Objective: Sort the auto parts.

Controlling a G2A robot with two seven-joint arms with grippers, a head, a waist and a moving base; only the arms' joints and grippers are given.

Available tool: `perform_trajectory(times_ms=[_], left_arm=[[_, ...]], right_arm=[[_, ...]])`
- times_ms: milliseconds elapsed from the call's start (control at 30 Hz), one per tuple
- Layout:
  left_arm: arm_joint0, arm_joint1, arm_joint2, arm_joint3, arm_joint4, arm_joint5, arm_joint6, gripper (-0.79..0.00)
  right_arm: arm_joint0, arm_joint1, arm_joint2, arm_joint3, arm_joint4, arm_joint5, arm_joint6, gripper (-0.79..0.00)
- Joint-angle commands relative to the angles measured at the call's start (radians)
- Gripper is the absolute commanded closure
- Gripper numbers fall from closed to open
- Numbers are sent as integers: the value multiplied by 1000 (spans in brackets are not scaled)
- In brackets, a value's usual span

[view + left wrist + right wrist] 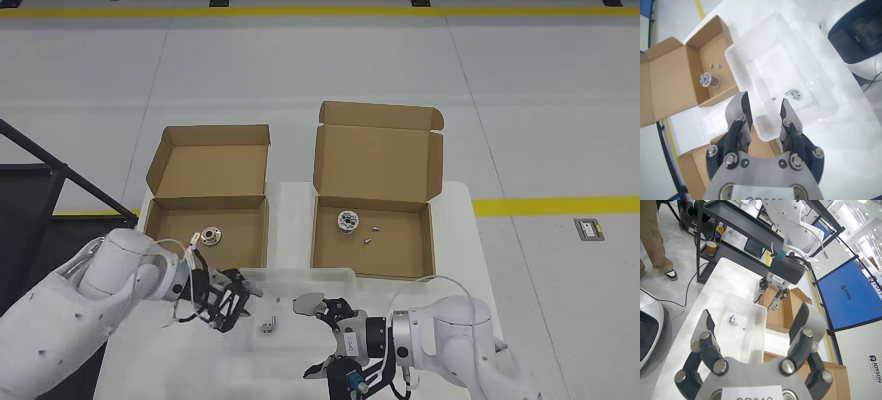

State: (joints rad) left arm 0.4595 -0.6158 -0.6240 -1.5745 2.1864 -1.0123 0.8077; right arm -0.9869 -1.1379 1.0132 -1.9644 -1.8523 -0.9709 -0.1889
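Clear tray (300, 272) on counter (455, 250): metal bracket (793, 94), small nut (774, 98). Left box (240, 235): round hub (209, 236). Right box (400, 245): gear (347, 220), two screws (372, 234). Left gripper (764, 98), right gripper (755, 308) at tray's opposite ends, spread, empty.

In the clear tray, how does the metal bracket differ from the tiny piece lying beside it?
The bracket is far larger than the tiny piece. The bracket is an angled, elongated shape with bright, shiny faces; the tiny piece is a compact, duller grey lump, too small to identify. Both look like metal and lie loose, apart from each other, on the floor of the clear tray.
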Motion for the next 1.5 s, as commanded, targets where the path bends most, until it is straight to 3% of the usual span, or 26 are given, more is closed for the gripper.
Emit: perform_trajectory(times_ms=[0,67,133,567,733,900,1100,1233,1267,1333,1467], left_arm=[[-41,10,77,-37,11,0,0,-382],[-84,14,136,-54,47,0,-4,-388],[-118,12,191,-56,58,0,-13,-785],[-118,12,191,-56,58,0,-13,-785],[-104,-1,223,-123,185,33,-120,-785],[-166,-50,323,-130,413,31,-76,-785],[-266,-141,448,-44,618,99,99,-785],[-265,-206,454,40,723,197,197,-696],[-263,-222,454,60,746,214,214,-696],[-259,-253,454,105,769,249,249,-785],[-259,-263,454,122,764,259,259,-785]], right_arm=[[0,0,0,0,0,0,0,-785],[0,0,0,0,0,0,0,-785],[0,0,0,0,0,0,0,-785],[0,0,0,0,0,0,0,-785],[0,0,0,0,0,0,0,-785],[0,0,0,0,0,0,0,-785],[0,0,0,0,0,0,0,-785],[0,0,0,0,0,0,0,-785],[0,0,0,0,0,0,0,-785],[0,0,0,0,0,0,0,-785],[0,0,0,0,0,0,0,-785]])
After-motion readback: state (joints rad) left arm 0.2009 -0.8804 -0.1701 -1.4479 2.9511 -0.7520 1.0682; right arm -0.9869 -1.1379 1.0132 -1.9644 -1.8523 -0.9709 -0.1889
